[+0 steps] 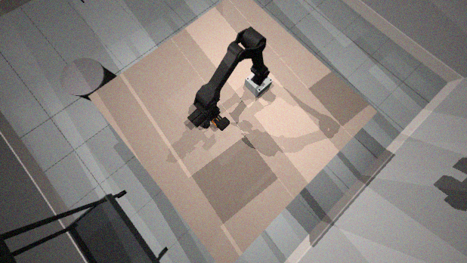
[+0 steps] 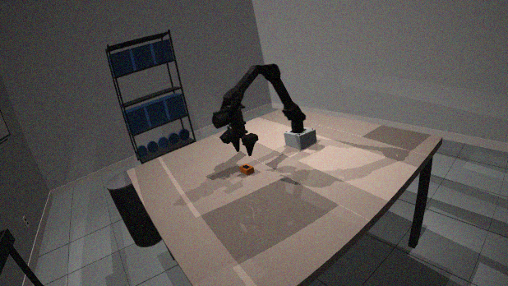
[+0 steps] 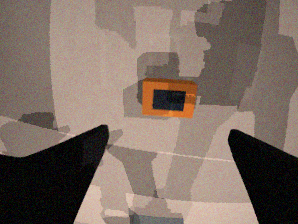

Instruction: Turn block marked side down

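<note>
The orange block [image 1: 214,122] [image 2: 248,170] [image 3: 170,114] rests flat on the table [image 1: 151,79] [image 2: 284,259]. Its dark rectangular mark [image 2: 246,167] [image 3: 168,100] faces up. In the wrist view the block lies above the line between the fingertips, near the middle. In the top view the gripper hides most of it. My gripper [image 1: 214,125] [image 2: 243,153] [image 3: 169,133] points down and is open, with nothing between its fingers. It hangs above the table, clear of the block, with a visible gap in the exterior view.
The arm's grey base [image 1: 258,90] [image 2: 301,139] stands on the table behind the block. A dark round bin [image 1: 83,77] [image 2: 133,214] stands on the floor beside the table. A shelf with blue boxes [image 2: 156,113] stands against the wall. Shadows cross the table top.
</note>
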Motion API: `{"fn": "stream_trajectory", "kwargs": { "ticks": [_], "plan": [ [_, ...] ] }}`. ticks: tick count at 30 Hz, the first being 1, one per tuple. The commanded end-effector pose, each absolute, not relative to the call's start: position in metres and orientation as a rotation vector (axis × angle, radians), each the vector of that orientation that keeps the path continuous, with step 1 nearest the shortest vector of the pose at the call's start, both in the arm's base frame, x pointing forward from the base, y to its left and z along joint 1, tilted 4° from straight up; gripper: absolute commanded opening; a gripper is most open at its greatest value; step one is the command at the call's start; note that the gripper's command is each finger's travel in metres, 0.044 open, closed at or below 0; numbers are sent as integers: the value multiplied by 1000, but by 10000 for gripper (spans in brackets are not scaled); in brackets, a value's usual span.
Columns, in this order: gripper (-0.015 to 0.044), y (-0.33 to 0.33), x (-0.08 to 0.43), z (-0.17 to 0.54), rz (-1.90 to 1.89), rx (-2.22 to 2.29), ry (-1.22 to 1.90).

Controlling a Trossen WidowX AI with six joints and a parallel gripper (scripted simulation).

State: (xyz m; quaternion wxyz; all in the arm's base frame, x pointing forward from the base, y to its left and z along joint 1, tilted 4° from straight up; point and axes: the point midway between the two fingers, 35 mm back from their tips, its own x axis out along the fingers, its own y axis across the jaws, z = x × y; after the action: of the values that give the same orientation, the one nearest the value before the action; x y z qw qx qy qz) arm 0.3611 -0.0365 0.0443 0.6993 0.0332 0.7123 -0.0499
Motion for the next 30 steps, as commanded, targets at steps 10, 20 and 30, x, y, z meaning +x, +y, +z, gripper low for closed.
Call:
{"fn": "stream_trajectory", "kwargs": {
  "ticks": [10,20,30],
  "plan": [
    [440,-39,362,7,-148,97,1590],
    [440,-41,363,-13,-148,97,1590],
    [440,-42,362,-29,-148,97,1590]
  ]
}}
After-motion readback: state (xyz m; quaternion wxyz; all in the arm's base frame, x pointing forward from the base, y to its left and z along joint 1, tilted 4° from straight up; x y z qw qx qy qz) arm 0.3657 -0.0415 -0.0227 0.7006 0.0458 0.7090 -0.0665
